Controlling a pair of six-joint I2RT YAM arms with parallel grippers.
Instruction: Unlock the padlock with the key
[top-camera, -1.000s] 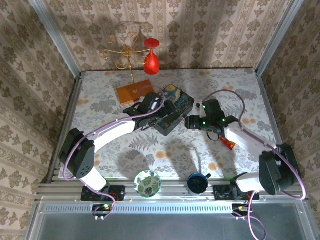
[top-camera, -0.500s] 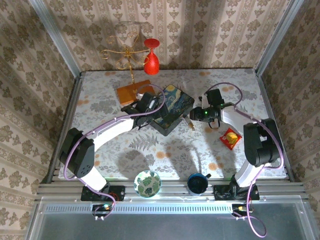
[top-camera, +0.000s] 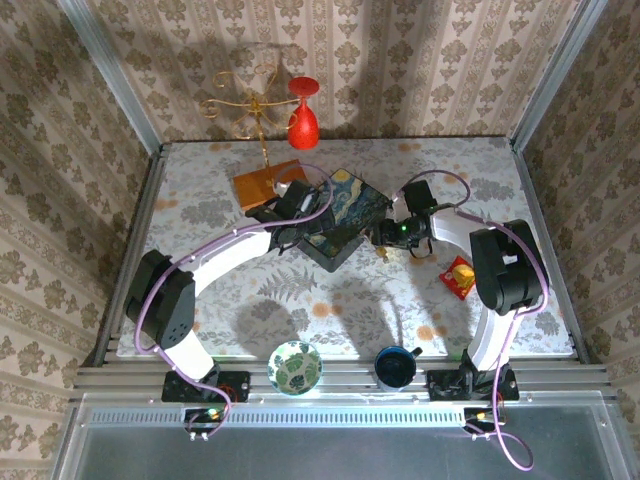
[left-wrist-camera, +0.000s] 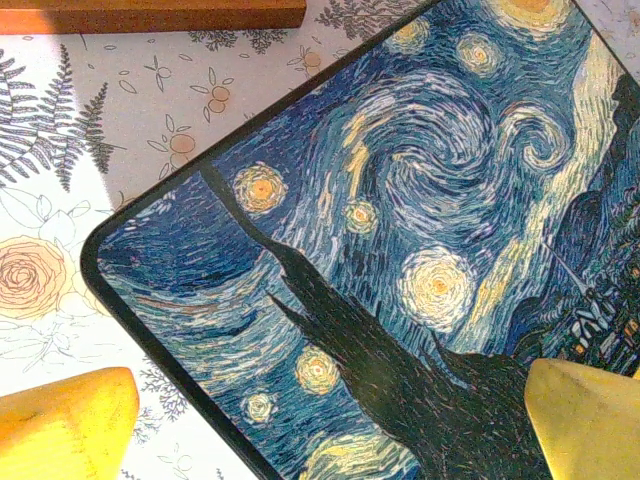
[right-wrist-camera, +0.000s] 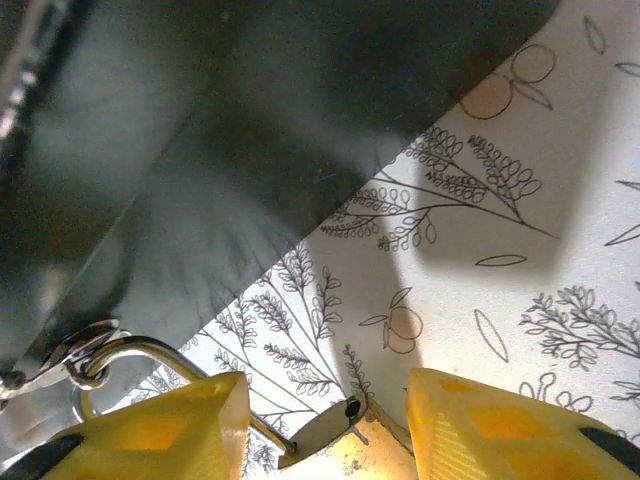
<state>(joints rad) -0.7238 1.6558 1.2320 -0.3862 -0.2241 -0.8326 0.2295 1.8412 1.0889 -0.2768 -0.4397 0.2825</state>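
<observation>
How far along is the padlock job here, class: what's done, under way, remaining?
Done: the right gripper straddles the padlock; the left gripper hangs open over the painted box. Under way: gripping the padlock, though contact is unclear. Left: its shackle is hooked through the box's clasp, so unhooking the open lock remains.

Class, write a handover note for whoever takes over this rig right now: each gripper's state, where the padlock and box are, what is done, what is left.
Left gripper: jaws wide open, holding nothing, over the lid of the painted blue box.
Right gripper: low beside the box, jaws either side of the padlock; grip unconfirmed.
Padlock: shackle hooked to a metal ring on the box's side.
Done: right arm at the lock.
Left: free the open shackle. Key's place unclear.
</observation>
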